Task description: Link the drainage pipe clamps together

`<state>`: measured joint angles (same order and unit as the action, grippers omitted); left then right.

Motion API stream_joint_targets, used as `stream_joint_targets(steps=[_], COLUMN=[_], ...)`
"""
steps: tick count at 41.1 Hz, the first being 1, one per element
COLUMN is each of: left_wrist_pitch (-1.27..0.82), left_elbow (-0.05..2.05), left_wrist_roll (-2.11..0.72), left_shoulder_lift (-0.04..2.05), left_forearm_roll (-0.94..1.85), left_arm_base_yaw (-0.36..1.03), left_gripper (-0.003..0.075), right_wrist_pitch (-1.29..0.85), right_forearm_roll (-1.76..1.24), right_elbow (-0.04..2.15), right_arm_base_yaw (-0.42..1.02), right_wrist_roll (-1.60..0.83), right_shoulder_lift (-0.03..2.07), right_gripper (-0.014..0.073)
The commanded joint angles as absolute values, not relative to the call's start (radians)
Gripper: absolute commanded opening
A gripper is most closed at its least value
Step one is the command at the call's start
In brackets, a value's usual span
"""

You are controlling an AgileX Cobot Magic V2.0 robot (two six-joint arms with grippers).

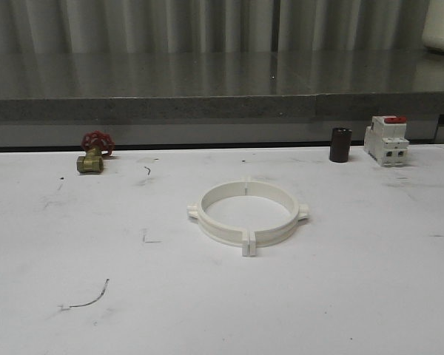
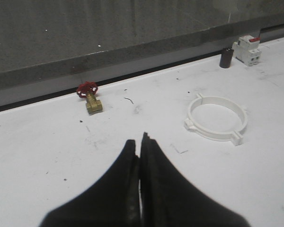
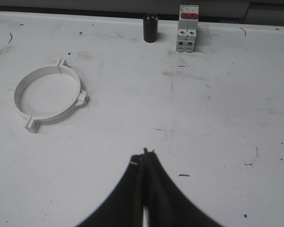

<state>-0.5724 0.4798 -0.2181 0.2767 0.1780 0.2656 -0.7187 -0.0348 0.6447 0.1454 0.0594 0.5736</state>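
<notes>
The two white drainage pipe clamps [image 1: 248, 211] lie flat in the middle of the white table, set together as one ring with their end tabs meeting at the near and far sides and a small lug on each outer side. The same ring [image 2: 217, 118] appears ahead and to one side of my left gripper [image 2: 139, 142], which is shut with nothing in it and well apart from the ring. In the right wrist view the ring [image 3: 49, 98] lies far from my right gripper [image 3: 144, 156], which is also shut and empty.
A brass valve with a red handle [image 1: 93, 152] stands at the back left. A dark cylinder [image 1: 340, 144] and a white breaker with a red top [image 1: 386, 140] stand at the back right. A grey ledge [image 1: 222, 107] runs behind the table.
</notes>
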Motion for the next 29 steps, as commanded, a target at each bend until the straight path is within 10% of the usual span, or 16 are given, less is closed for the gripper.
stream_joint_targets(steps=[1,29], left_wrist_pitch=[-0.451,-0.049], left_elbow=[0.440,-0.011], left_wrist_roll=[-0.212,-0.212], left_shoulder_lift=[0.210,-0.018], left_forearm_roll=[0.168,0.170], left_arm_base_yaw=[0.200,0.003], left_gripper=[-0.0020,-0.0020], right_wrist_pitch=[-0.655,-0.655], right_forearm_roll=[-0.035,-0.035], right_elbow=[0.669,0.669], right_arm_base_yaw=[0.137,0.137], right_wrist_roll=[0.051,0.051], right_shoulder_lift=[0.573,0.573], right_gripper=[-0.0117,-0.0117])
